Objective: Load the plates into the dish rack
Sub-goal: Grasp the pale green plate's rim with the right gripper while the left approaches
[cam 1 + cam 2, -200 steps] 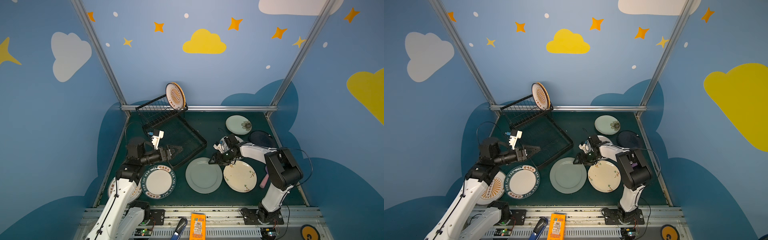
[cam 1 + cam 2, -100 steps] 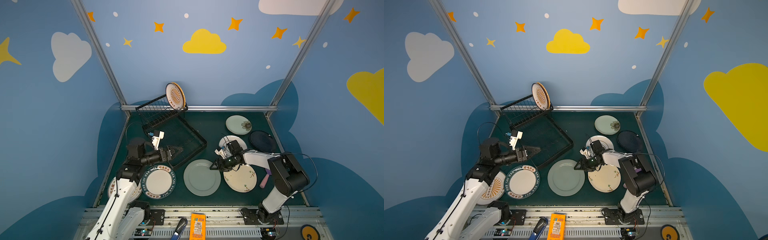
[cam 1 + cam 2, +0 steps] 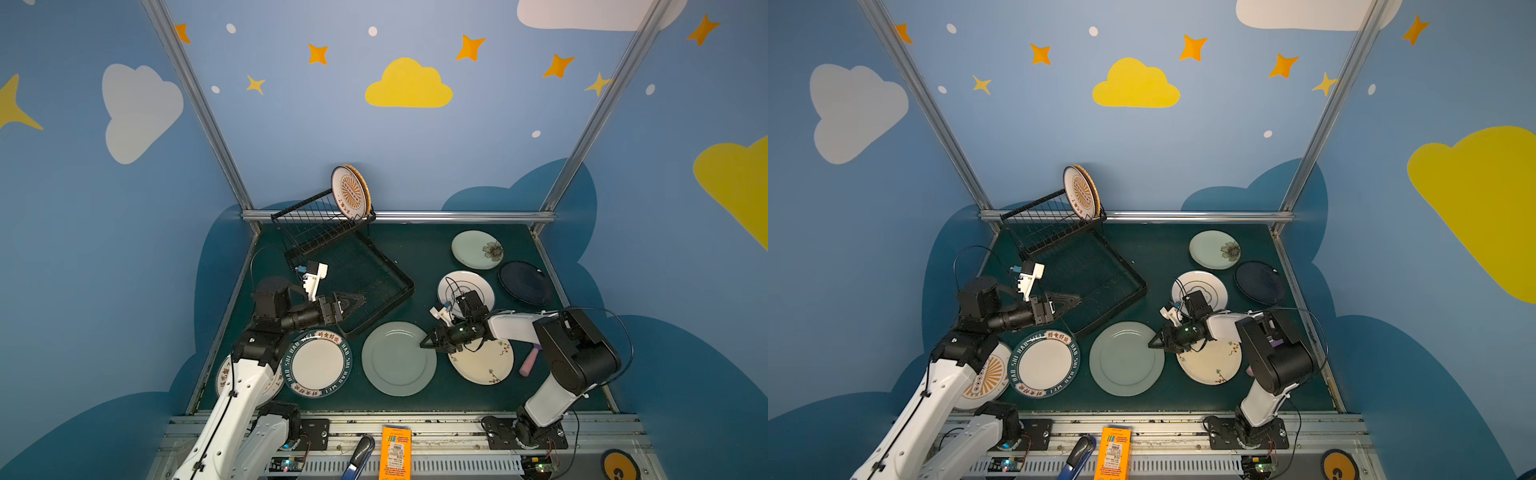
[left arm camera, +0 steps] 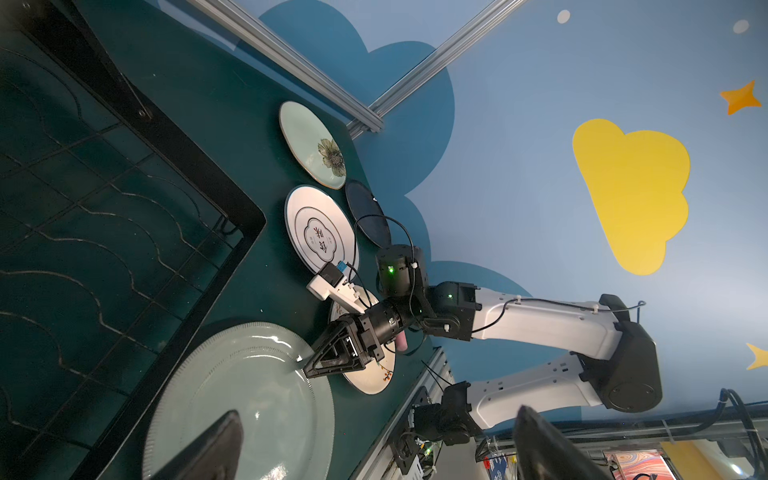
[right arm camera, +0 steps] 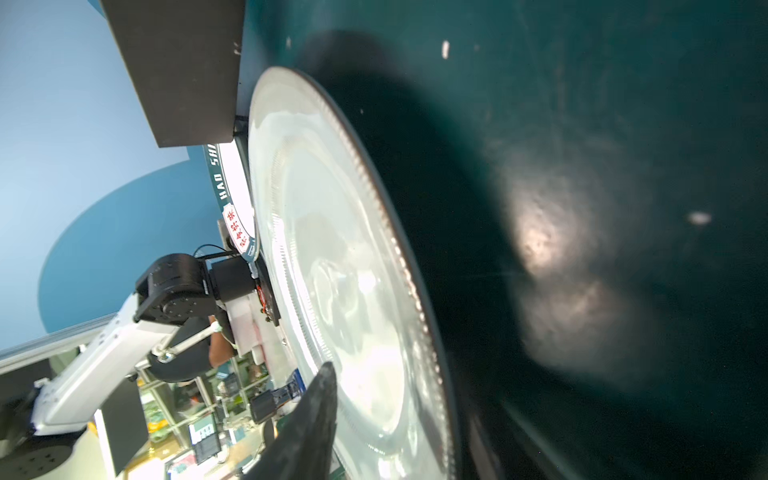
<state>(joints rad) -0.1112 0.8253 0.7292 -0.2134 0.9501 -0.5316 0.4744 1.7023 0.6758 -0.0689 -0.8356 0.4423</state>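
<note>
The pale green plate (image 3: 390,365) lies flat on the mat (image 3: 436,232), beside the near corner of the dish rack (image 3: 392,262). The right gripper (image 4: 305,368) sits at its rim. Its jaws are possibly clamped, possibly not; I cannot tell. The left gripper (image 3: 359,300) hovers, jaws spread, over the rack.

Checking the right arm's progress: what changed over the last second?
The right claw drew back from the ringed white plate to the right rim of the pale green plate, jaws narrowing; that plate slid slightly left. Left claw, dish rack and the rest unchanged.
</note>
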